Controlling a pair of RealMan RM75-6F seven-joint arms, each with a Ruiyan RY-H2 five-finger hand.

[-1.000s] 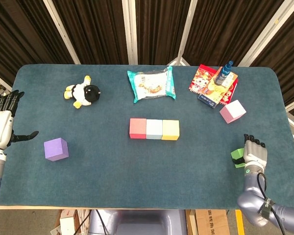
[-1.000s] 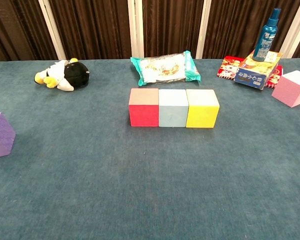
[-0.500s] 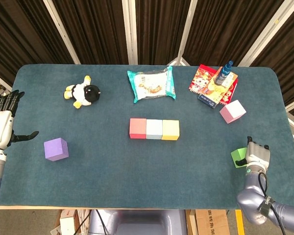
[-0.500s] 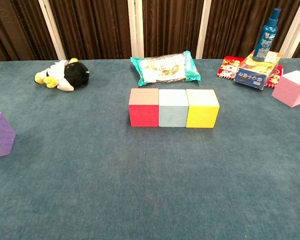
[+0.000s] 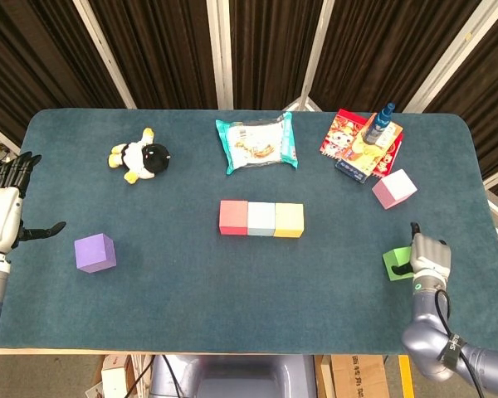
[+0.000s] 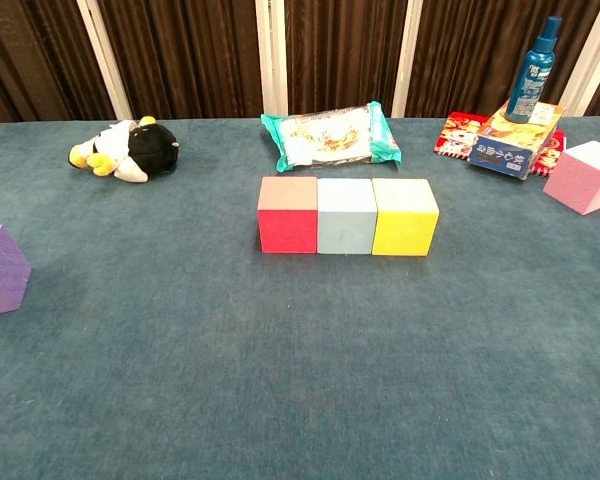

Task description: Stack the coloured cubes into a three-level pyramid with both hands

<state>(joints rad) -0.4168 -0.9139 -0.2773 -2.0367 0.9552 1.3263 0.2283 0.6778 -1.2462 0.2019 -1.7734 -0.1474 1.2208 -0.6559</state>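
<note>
The right hand (image 5: pixel 426 255) gripped the green cube (image 5: pixel 396 263) at the table's (image 5: pixel 191 282) right edge, the left hand (image 5: pixel 3 211) was spread open and empty near the purple cube (image 5: pixel 95 252), and red (image 5: pixel 233 216), blue (image 5: pixel 261 218) and yellow (image 5: pixel 289 220) cubes formed a touching central row.

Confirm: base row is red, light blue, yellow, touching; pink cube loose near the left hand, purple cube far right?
Sides are swapped. In the head view the purple cube sits near the left hand, and the pink cube lies far right. The red, light blue, yellow row does touch.

Matt cloth table cover (image 5: pixel 191 274), glossy snack bag (image 5: pixel 257 143)
</note>
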